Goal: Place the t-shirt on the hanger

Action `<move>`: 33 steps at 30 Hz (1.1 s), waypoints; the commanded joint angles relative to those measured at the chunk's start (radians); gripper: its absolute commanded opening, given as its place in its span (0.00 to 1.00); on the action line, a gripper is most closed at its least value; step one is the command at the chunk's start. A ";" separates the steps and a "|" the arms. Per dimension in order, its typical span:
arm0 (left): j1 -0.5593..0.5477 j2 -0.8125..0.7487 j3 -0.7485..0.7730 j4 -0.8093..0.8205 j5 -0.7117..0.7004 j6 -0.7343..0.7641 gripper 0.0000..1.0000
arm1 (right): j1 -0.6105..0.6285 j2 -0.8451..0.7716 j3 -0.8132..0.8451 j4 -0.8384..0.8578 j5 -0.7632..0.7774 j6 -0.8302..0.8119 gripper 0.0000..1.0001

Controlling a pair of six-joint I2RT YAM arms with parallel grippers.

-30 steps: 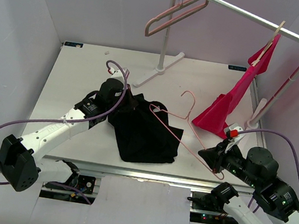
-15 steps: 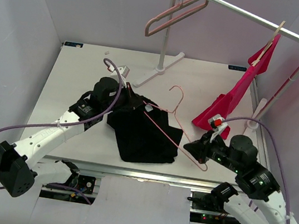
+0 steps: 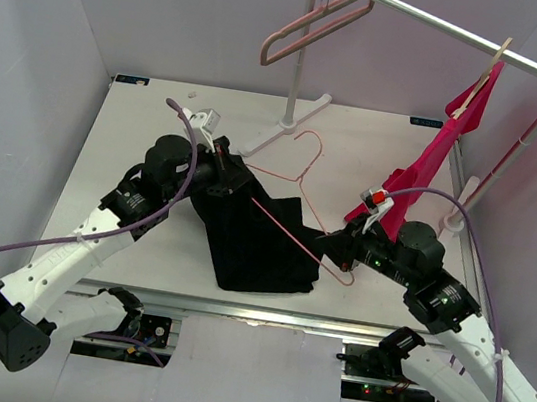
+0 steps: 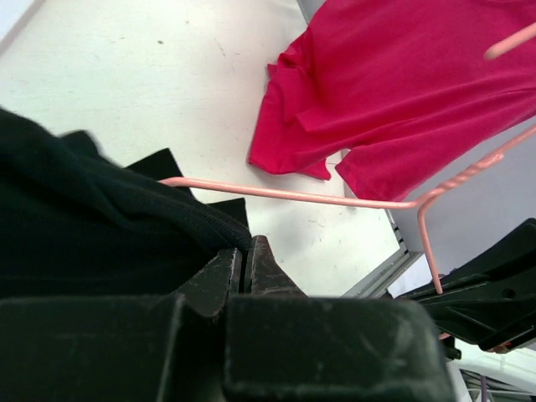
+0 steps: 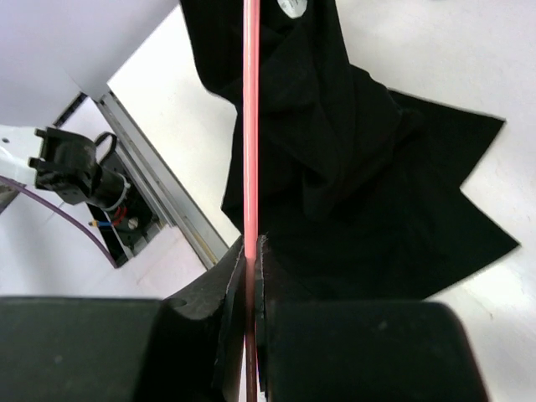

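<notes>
The black t-shirt (image 3: 257,245) lies crumpled on the table's middle; it also shows in the right wrist view (image 5: 368,193) and the left wrist view (image 4: 92,226). My left gripper (image 3: 224,172) is shut on the shirt's upper edge and lifts it. The thin salmon-pink wire hanger (image 3: 293,205) hangs tilted over the shirt, its hook pointing to the back. My right gripper (image 3: 341,255) is shut on the hanger's lower corner; the wire (image 5: 251,126) runs straight up between its jaws. The hanger's bar (image 4: 276,193) crosses the left wrist view beside the shirt.
A metal clothes rack (image 3: 446,27) stands at the back with thicker dusty-pink hangers (image 3: 315,26) on it. A red shirt (image 3: 419,173) hangs from a pale wooden hanger (image 3: 489,67) at the right. The rack's feet (image 3: 280,127) rest on the table behind the black shirt.
My right gripper has carried the hanger left and toward the back, over the black shirt. My left gripper has pulled the shirt's edge up and back.
</notes>
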 commanded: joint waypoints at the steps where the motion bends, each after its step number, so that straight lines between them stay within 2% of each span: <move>1: -0.010 -0.040 0.062 -0.140 -0.112 0.060 0.00 | 0.003 -0.075 0.051 -0.150 0.063 -0.043 0.08; 5: -0.010 -0.045 0.050 -0.157 -0.176 0.097 0.00 | 0.002 -0.122 0.068 -0.254 0.011 -0.077 0.08; 9: -0.010 -0.049 0.048 -0.118 -0.077 0.136 0.00 | 0.002 -0.124 0.089 -0.283 -0.071 -0.088 0.08; 16: -0.010 -0.041 0.062 -0.095 0.028 0.203 0.00 | 0.002 -0.078 0.081 -0.183 -0.123 -0.069 0.08; 23: -0.010 -0.051 0.049 -0.043 0.167 0.206 0.00 | 0.002 -0.069 -0.068 0.165 -0.128 0.010 0.08; 33: -0.010 -0.084 0.048 0.111 0.379 0.129 0.00 | 0.002 0.016 -0.180 0.596 -0.108 0.097 0.08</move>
